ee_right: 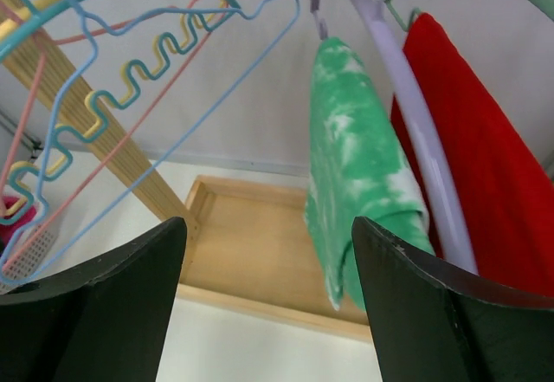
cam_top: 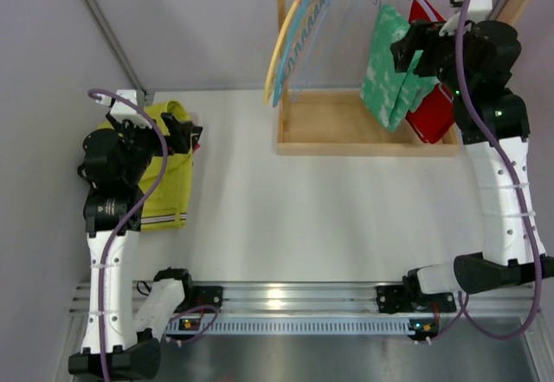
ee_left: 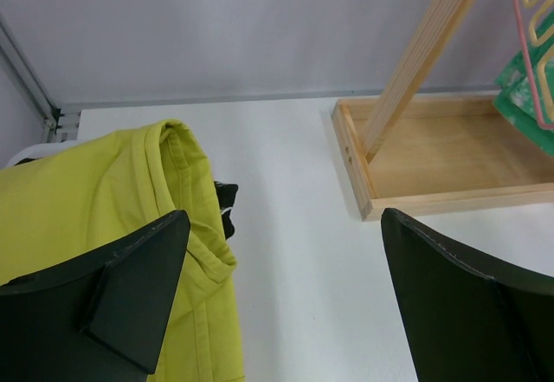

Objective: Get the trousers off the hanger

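Mustard trousers (cam_top: 169, 183) are laid on the table (cam_top: 286, 209) at left, under the left gripper (cam_top: 180, 131), which is spread wide and empty. Farther back the right gripper (ee_right: 268, 222) is held open (nothing gripped) beside the green trousers (ee_right: 355, 165), draped on a lilac hanger (ee_right: 415, 139); red trousers (ee_right: 485, 165) are hung behind. The green fold should be pinched low and slid off gently.

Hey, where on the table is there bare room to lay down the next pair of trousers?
The widest bare patch is the white tabletop between the yellow trousers, the wooden rack base and the front rail. Crowded: the rack's right end, where green trousers, red trousers and the right pincer bunch together.
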Tool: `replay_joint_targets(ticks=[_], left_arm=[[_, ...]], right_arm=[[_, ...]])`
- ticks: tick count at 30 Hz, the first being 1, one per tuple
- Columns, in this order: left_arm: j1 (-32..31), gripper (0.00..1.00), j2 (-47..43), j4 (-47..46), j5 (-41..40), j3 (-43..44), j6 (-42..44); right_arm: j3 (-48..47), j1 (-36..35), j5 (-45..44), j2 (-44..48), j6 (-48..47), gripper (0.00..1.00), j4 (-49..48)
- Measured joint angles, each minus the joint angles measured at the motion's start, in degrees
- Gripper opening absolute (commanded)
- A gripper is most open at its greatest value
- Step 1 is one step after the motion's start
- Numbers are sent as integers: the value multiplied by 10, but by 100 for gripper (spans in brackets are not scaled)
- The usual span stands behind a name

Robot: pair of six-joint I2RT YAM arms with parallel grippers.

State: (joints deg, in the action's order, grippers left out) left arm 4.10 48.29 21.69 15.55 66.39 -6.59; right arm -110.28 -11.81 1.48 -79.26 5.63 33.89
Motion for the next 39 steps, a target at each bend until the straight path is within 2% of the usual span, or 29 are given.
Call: replay_joint_targets(ticks=[8, 14, 27, 35, 39], left_arm=[[0, 99, 2, 0, 28, 0, -10], [0, 99, 2, 0, 31, 0, -13], [0, 99, 2, 0, 30, -2, -19], [0, 99, 2, 1, 30, -6, -25], [0, 99, 2, 1, 29, -6, -25]], right_arm=[[8, 147, 130, 31, 15, 76, 26], [7, 200, 176, 29, 22, 73, 19], [-14, 205, 210, -103, 46, 63, 0], [-80, 186, 210, -143, 75, 62, -49], [-115, 168, 206, -161, 85, 59, -64]])
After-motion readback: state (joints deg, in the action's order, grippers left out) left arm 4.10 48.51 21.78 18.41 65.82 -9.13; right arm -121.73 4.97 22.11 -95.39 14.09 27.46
